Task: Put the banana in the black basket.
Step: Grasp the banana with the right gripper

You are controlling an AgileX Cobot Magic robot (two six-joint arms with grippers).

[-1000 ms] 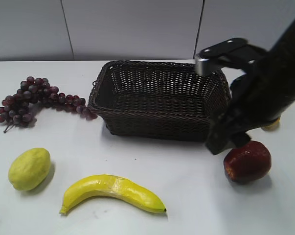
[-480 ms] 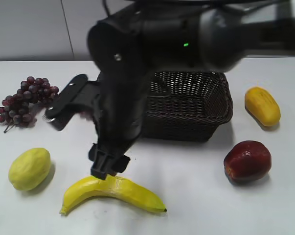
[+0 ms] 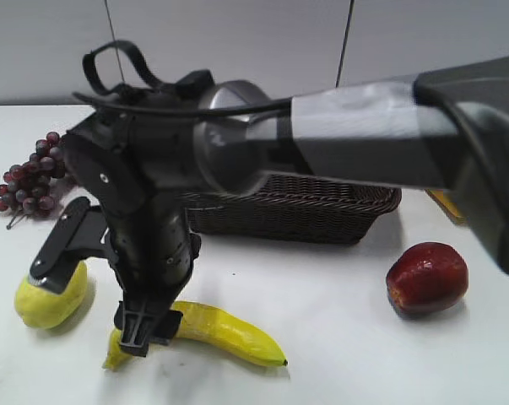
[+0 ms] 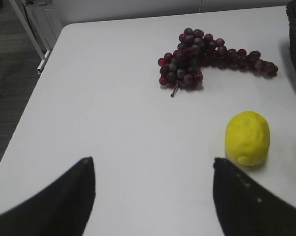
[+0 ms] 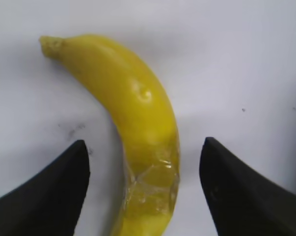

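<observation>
The banana (image 3: 229,332) lies on the white table at the front, partly hidden by my right arm. In the right wrist view the banana (image 5: 138,123) lies between my right gripper's (image 5: 145,172) open fingers, which straddle it without touching. In the exterior view the right gripper (image 3: 146,331) is low over the banana's left part, having reached across from the right. The black basket (image 3: 322,207) stands behind, mostly hidden by the arm. My left gripper (image 4: 152,187) is open and empty over bare table; it does not show in the exterior view.
A yellow-green lemon (image 3: 47,299) lies left of the banana, also in the left wrist view (image 4: 247,137). Dark grapes (image 3: 30,181) lie at the back left, also seen by the left wrist (image 4: 206,56). A red apple (image 3: 426,278) lies at the right. A yellow-orange fruit (image 3: 446,205) peeks behind the arm.
My right arm has swung from the right side across the basket and come down over the banana's left part. The fruits have not moved.
</observation>
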